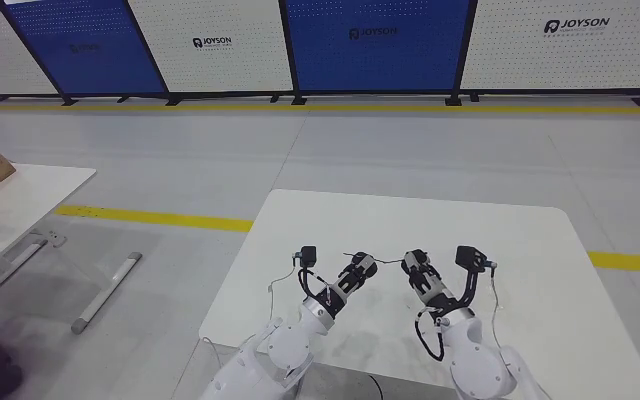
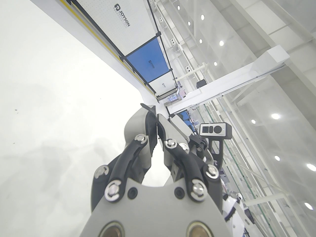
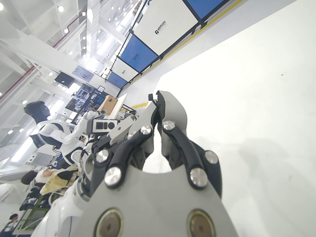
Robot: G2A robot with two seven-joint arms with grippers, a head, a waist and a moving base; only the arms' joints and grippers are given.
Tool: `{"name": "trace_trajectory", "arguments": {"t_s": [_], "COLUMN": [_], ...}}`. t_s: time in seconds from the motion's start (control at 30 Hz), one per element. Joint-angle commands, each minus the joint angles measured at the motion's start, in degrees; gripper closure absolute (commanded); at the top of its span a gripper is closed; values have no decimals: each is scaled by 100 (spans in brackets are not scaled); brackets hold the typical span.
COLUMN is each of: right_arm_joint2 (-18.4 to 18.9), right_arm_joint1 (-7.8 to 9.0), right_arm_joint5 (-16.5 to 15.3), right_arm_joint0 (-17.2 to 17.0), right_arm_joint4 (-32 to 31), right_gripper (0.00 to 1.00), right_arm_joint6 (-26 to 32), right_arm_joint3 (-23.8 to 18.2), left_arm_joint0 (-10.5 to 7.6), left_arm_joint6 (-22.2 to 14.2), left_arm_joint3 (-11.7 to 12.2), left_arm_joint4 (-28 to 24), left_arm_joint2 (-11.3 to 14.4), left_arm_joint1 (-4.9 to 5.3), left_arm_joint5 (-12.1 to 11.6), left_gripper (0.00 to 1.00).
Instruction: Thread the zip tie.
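A thin black zip tie (image 1: 385,261) stretches in the air between my two grippers, well above the white table (image 1: 520,240). My left gripper (image 1: 358,270) is shut on one end, and a short black tip of the tie (image 2: 148,107) pokes out past its closed fingers (image 2: 151,129). My right gripper (image 1: 413,266) is shut on the other end, where a small black piece of the tie (image 3: 150,97) sticks out at its fingertips (image 3: 160,104). The two grippers face each other a short distance apart near the table's front.
The table's bare white top (image 2: 49,80) reaches far beyond both grippers. A second white table (image 1: 40,195) stands at the left, with a grey bar (image 1: 105,292) on the floor between them. Blue and white panels (image 1: 380,45) line the back.
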Motion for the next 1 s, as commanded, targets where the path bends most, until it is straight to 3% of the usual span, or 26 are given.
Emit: {"name": "trace_trajectory", "arguments": {"t_s": [0.0, 0.43, 0.57, 0.97], "right_arm_joint2": [-24, -269, -213, 144], "right_arm_joint1": [-5, -87, -86, -43], "right_arm_joint5": [-3, 56, -112, -422], "right_arm_joint0": [7, 343, 389, 167], "right_arm_joint4": [-14, 147, 394, 516], "right_gripper": [100, 100, 100, 100], "right_arm_joint6": [6, 151, 379, 144], "right_arm_joint3": [11, 378, 447, 366], "left_arm_joint0": [0, 0, 0, 5], "left_arm_joint6": [0, 0, 0, 1], "left_arm_joint3": [0, 0, 0, -8], "left_arm_joint4": [0, 0, 0, -86], "left_arm_joint2": [0, 0, 0, 13], "left_arm_joint1": [0, 0, 0, -16], "left_arm_joint5": [0, 0, 0, 42], "left_gripper": [100, 100, 100, 100]}}
